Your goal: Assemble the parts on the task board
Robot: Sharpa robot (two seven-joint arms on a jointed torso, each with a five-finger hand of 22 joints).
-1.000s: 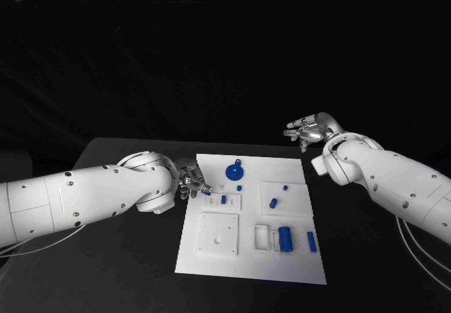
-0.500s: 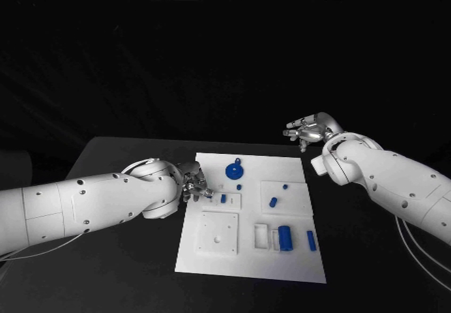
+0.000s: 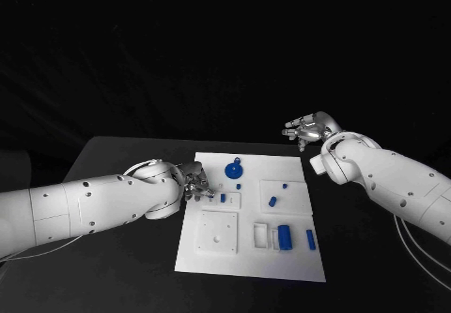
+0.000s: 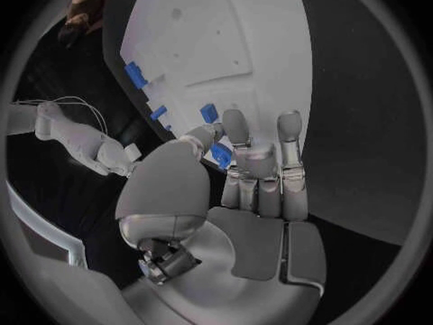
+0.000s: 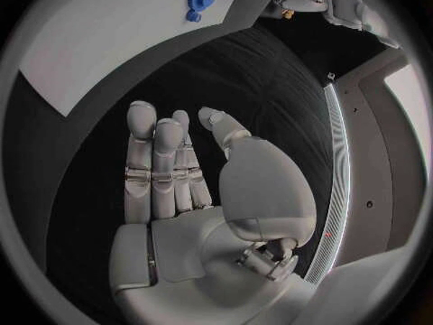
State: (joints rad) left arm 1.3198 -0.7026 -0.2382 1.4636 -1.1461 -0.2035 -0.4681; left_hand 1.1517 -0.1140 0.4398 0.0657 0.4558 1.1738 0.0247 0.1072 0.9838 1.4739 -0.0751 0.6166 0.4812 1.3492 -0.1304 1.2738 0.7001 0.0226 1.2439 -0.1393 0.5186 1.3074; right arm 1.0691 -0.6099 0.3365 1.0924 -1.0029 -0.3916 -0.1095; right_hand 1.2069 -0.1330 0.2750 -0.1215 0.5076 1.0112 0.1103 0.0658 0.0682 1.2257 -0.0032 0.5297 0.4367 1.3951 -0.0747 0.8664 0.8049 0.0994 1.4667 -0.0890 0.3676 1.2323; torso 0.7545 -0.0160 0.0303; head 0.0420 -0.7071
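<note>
Mostly undone | parts [image 3: 285, 237] loose on task board [image 3: 252, 264] | left hand [image 3: 197, 183] pinches small blue part [image 4: 220, 154] at 9 o'clock edge | right hand [image 3: 307, 130] spread, empty

The board [image 3: 252, 261] lies in the middle of the table [image 3: 122, 156], and I place everything by it. My left hand [image 3: 195, 180] sits over the board's left edge, toward its far end. My right hand [image 3: 307, 132] hangs beyond the board's far right corner, well apart from it. On the board, the disc [image 3: 234, 171] lies near the far edge, a small peg [image 3: 274, 202] right of centre, and a cylinder [image 3: 285, 237] with a bar [image 3: 311, 240] just right of it near the near right corner.
</note>
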